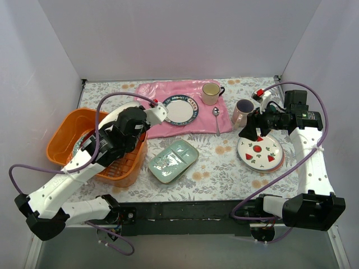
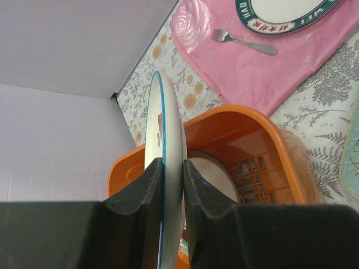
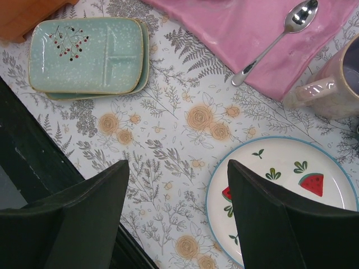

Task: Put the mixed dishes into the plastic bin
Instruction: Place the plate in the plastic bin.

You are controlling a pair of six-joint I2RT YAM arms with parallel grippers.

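Dishes lie in two places: some at the bin (image 1: 60, 130) on your left, the others on the table (image 1: 224, 171) toward the right. Check the left gripper (image 2: 173, 168) first: its two pads are closed on the rim of an upright plate (image 2: 168, 106), which you see edge-on in the left wrist view, white with a thin blue line round its rim. This upright plate hangs over the bin; you cannot tell whether its lower edge touches anything, because the pads hide it. A second plate (image 2: 212, 175), cream with a dark rim, lies inside the bin behind the pads, above the slotted floor. Check the right gripper (image 3: 176, 190) next: its jaws stand wide apart and hold nothing. It hangs over the table at the left edge of the strawberry plate (image 3: 283, 171), and in the right wrist view one finger overlaps that edge. The strawberry plate lies flat on another plate on the right side. The tray (image 1: 173, 161), pale green and divided, lies flat just right of the bin, apart from it; the right wrist view shows a second rim under it. The pink mug (image 1: 242, 112) stands upright at the right edge of the mat (image 1: 162, 130), just behind the strawberry plate. On the mat you will find a blue-rimmed plate (image 1: 181, 111), a yellow mug (image 1: 211, 93), a spoon (image 1: 216, 119) and a fork (image 2: 244, 42).
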